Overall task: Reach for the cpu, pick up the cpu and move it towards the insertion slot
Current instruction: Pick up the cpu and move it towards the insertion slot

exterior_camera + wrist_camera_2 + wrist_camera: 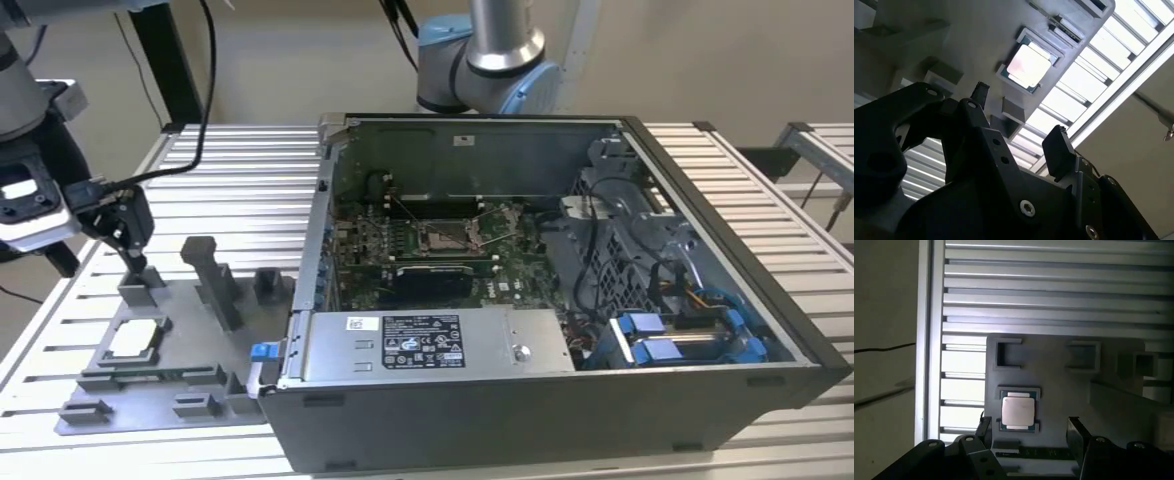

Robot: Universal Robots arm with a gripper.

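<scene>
— Anything crowding the end effector [135, 262]?
— A grey tray [200, 395] on the slatted bench [240, 170], right beneath it. In the exterior view, a tall post [214, 280] just beside the fingers and a low block [140, 290] close under them; cannot tell whether touching.
— And toward the insertion slot [447, 237]?
— Well apart from the end effector, toward the exterior view's right, down inside an open computer case [561, 420]. Walled off by the side of that case.
— Pose of the arm [16, 100]?
— Stands at the exterior view's left edge, wrist tipped over, aiming the end effector down at the tray.
— Grip?
— Open: spread wide, holding nothing.
— The cpu [134, 340]?
— Flat in a square recess of the tray, below the end effector and a little beyond the fingertips. Not yet picked up.
— Differences between views?
— Case and slot given by the exterior view. In the first wrist view, the cpu [1018, 410] framed between the two fingers [1076, 432], nearer one of them. In the second wrist view, seen past the end effector [1019, 117], the cpu [1027, 65] with a bright silvery top.
</scene>
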